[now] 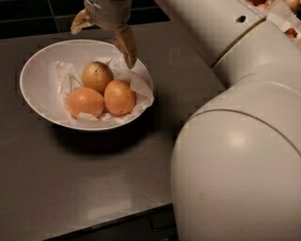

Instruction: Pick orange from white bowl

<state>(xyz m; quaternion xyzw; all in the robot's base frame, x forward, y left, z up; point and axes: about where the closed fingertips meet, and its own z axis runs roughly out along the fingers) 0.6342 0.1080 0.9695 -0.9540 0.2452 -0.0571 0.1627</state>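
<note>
Hovering over the white bowl [36, 87] on a dark grey counter [70, 188], the jaws gape empty.

Kitchen-like place: dark countertop [94, 188], dark tiled backsplash [28, 14], white bowl [33, 89]; the hand [103, 44] hangs over its far rim.

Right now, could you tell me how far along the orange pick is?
Done: the gripper, open, hangs over the white bowl's far side. In hand: the approach, nothing gripped. Left: descend, close on and lift the duller orange, lying beside two brighter oranges.
</note>
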